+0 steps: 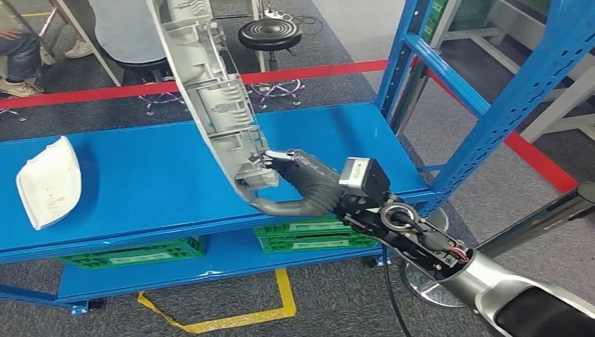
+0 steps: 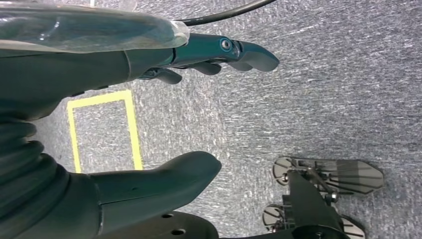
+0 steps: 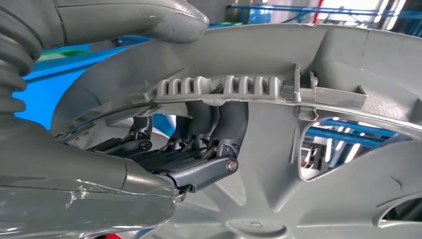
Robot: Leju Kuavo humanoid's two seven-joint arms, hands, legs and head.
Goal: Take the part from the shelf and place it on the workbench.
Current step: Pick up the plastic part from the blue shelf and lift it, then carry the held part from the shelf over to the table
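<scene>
I have the round grey ribbed plastic part [image 1: 210, 91] gripped at its lower end in the right robot hand [image 1: 302, 184], held above the blue desk [image 1: 140, 175]; setting it down remains. Left robot hand [image 2: 149, 114] hangs open, empty.

We see the part [image 1: 210, 91] held by our right hand [image 1: 305, 184] at its lower end, rising tilted above the shelf [image 1: 154, 175]. A second piece [image 1: 48, 182] lies on the shelf's far left. Crates [image 1: 309, 235] sit on the lower level beneath. A stool [image 1: 269, 35] stands behind the shelf.
</scene>
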